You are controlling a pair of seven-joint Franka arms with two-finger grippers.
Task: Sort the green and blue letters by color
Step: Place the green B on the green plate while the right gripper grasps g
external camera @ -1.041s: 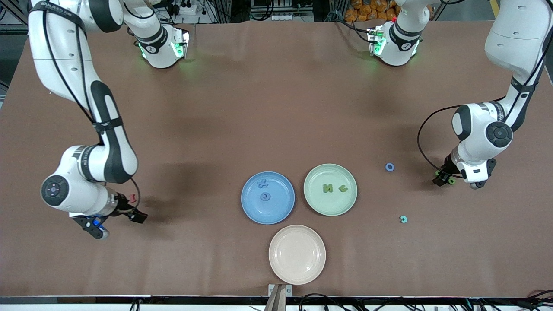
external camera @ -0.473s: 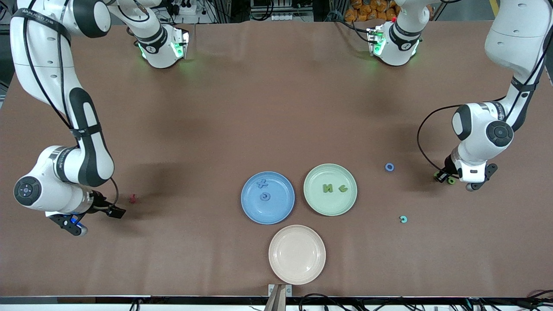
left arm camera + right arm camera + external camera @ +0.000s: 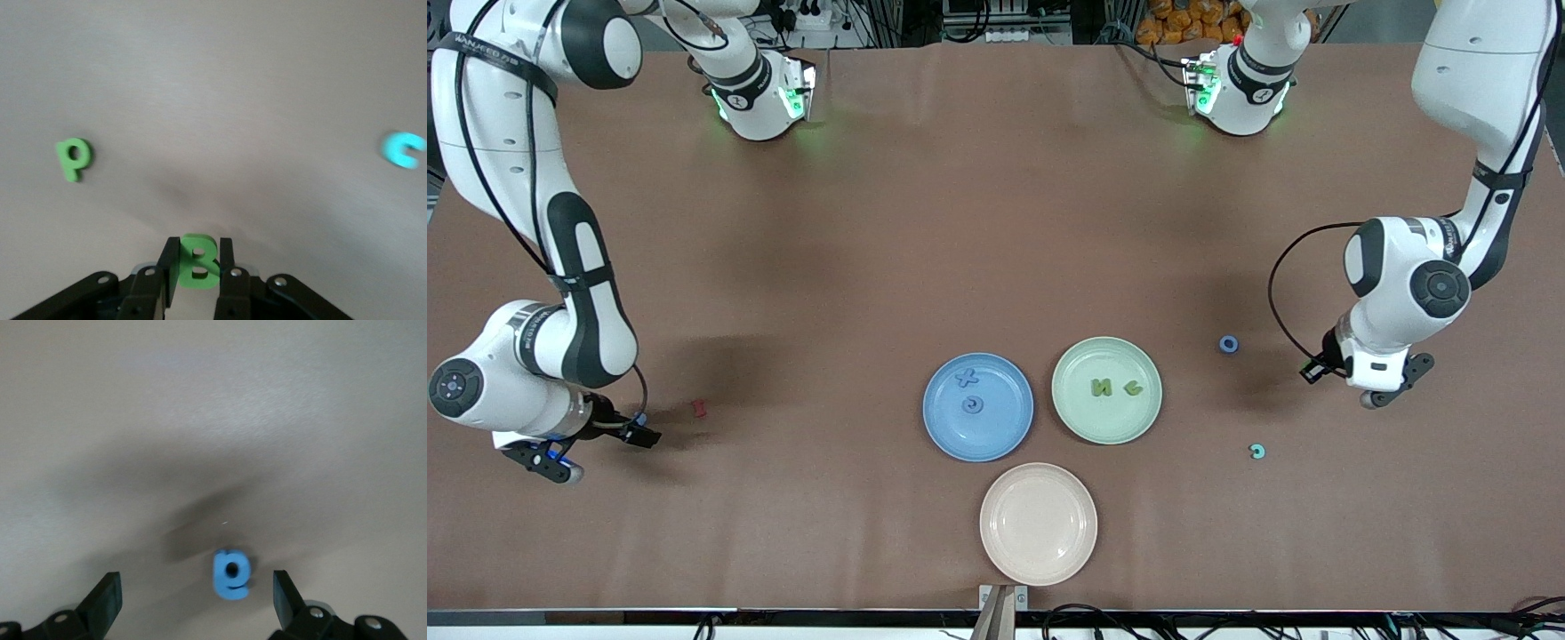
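Note:
My left gripper (image 3: 198, 250) is shut on a green letter B (image 3: 198, 261) and holds it above the table at the left arm's end. A green letter P (image 3: 73, 158) lies on the table below it. My right gripper (image 3: 195, 587) is open and low over a blue letter e (image 3: 231, 574), which lies between its fingers; that letter also shows in the front view (image 3: 640, 418). The blue plate (image 3: 1005, 427) holds two blue letters (image 3: 967, 378). The green plate (image 3: 1080, 418) holds two green letters (image 3: 1102, 387). A blue O (image 3: 1229, 345) lies beside the green plate.
A teal letter C (image 3: 1256, 452) lies nearer the front camera than the blue O; it also shows in the left wrist view (image 3: 403, 149). A dark red letter (image 3: 700, 408) lies near the right arm's hand. An empty pink plate (image 3: 1039, 523) sits nearest the front camera.
The right arm swung toward its end of the table, away from the red letter. The left hand shifted slightly toward the plates and now hides the green letter that showed beside it.

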